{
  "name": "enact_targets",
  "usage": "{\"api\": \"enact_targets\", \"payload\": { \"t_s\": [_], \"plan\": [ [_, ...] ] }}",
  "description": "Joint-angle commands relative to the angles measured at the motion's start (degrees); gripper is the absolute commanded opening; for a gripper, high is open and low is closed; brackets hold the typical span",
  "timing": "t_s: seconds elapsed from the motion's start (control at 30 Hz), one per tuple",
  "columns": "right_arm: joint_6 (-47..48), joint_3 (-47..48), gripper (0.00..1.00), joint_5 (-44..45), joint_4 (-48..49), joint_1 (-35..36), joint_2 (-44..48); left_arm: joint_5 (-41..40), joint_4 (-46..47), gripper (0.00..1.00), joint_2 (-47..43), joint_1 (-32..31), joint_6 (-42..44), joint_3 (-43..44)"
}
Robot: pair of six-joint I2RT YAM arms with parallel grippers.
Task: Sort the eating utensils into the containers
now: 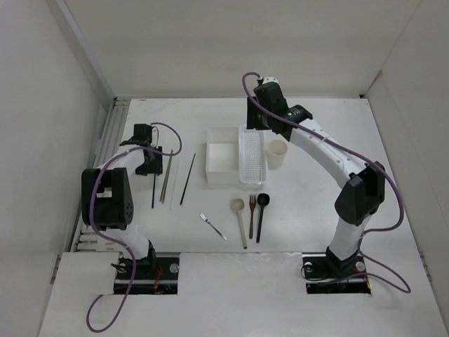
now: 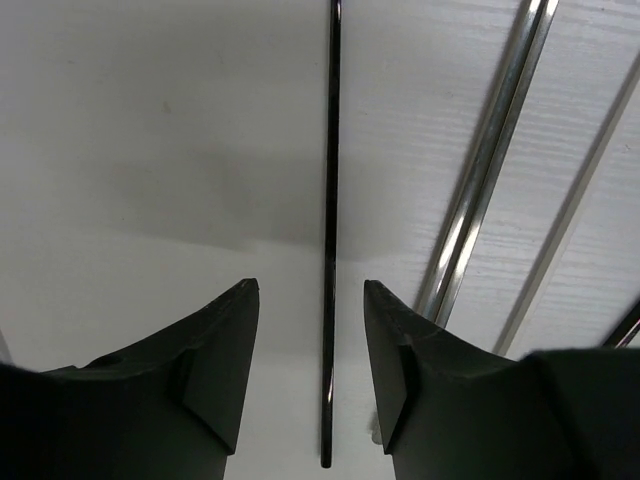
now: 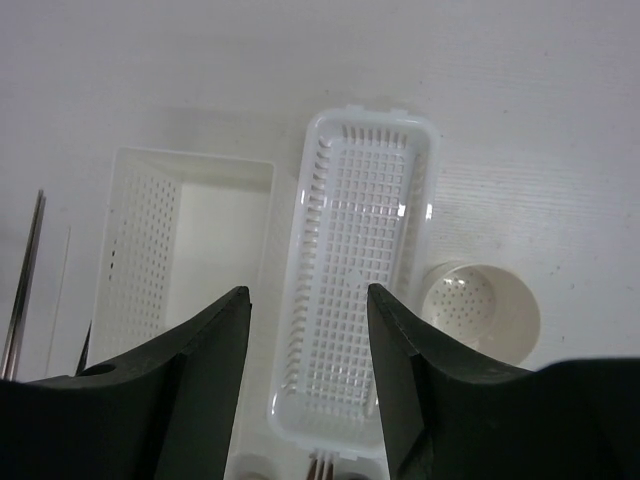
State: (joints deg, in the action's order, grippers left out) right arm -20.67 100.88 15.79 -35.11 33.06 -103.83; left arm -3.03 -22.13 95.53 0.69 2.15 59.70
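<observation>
Looking from above: the left gripper (image 1: 149, 166) hangs low near the table's (image 1: 316, 210) left edge, over one end of a dark chopstick (image 1: 153, 191). Silvery chopsticks (image 1: 167, 179) and a second dark chopstick (image 1: 187, 179) lie just beside it, toward the middle. The right gripper (image 1: 254, 121) is poised over the far end of the perforated tray (image 1: 252, 158), which stands between the white square box (image 1: 223, 165) and the beige cup (image 1: 278, 153). It is probably waiting where long pieces will be delivered. The silver fork (image 1: 212, 226), pale wooden spoon (image 1: 240, 219), brown fork (image 1: 252, 210) and black spoon (image 1: 261, 214) lie unsorted nearer the front edge. The left jaws are hidden under the wrist here.

Left wrist view: the jaws stand apart, straddling the dark chopstick without touching it, seemingly lined up to pinch across its width. One end lies between the jaws; the other runs out of frame.

Right wrist view: the jaws are apart and empty above the bare perforated tray. What shows of the box and cup holds nothing. Slim ends at the bottom edge are too cropped to identify.
</observation>
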Motion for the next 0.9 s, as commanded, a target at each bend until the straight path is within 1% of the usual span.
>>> {"api": "enact_targets", "payload": {
  "t_s": [0.0,0.03,0.17,0.2,0.23,0.33,0.37,0.4,0.43,0.57,0.63,0.7,0.73,0.77,0.8,0.87],
  "plan": [
    [1.2,-0.2,0.56,1.2,2.9,-0.7,1.8,-0.9,-1.4,0.44,2.3,-0.6,2.2,1.9],
    [1.2,-0.2,0.56,0.5,2.9,-1.2,1.8,-2.4,-1.4,0.44,3.8,-0.6,2.2,1.9],
    [1.2,-0.2,0.56,-0.1,2.9,-1.9,1.8,-4.0,-3.4,0.40,7.2,-1.1,1.7,3.2],
    [1.8,0.3,0.56,-0.1,2.9,-1.9,1.8,-4.0,-4.7,0.36,8.5,-1.1,1.1,3.2],
    [1.8,0.9,0.56,-0.1,2.9,-2.4,1.8,-4.0,-5.4,0.36,8.5,-1.1,1.1,3.2],
    [1.8,1.5,0.56,-0.1,3.5,-2.9,1.8,-2.1,-7.8,0.25,9.2,-1.1,1.1,3.8],
    [2.3,2.0,0.56,-0.1,3.5,-3.4,1.8,-1.4,-7.8,0.13,9.2,-1.1,1.1,3.8],
    [2.3,2.0,0.56,-0.1,3.5,-3.4,1.8,-0.8,-7.8,0.05,9.2,-1.1,1.1,3.8],
    [2.3,2.0,0.56,-0.1,3.5,-3.4,1.8,-0.8,-7.8,0.00,9.8,-1.1,1.1,3.8],
    [2.3,2.6,0.56,-0.6,4.0,-4.0,1.8,1.0,-9.5,0.00,11.8,-0.5,0.0,6.8],
    [4.6,2.6,0.56,-2.2,4.0,-4.0,1.8,1.5,-10.7,0.00,11.3,1.7,-0.8,10.9],
    [6.3,2.0,0.56,-3.7,5.4,-4.0,2.4,2.8,-13.2,0.00,10.3,2.2,-0.8,14.9],
    [7.3,1.4,0.57,-4.4,6.0,-3.3,3.0,3.7,-13.8,0.00,9.6,3.0,-0.8,19.0],
    [9.4,0.7,0.57,-5.5,6.8,-3.3,4.1,4.9,-14.6,0.00,8.1,3.0,0.6,21.0],
    [10.4,-0.8,0.58,-8.6,9.1,-2.7,4.6,6.6,-14.6,0.00,7.4,3.0,0.7,24.5],
    [12.8,-2.8,0.61,-12.8,11.6,-2.2,6.5,8.7,-15.3,0.00,6.2,3.0,1.3,27.6]
  ]
}}
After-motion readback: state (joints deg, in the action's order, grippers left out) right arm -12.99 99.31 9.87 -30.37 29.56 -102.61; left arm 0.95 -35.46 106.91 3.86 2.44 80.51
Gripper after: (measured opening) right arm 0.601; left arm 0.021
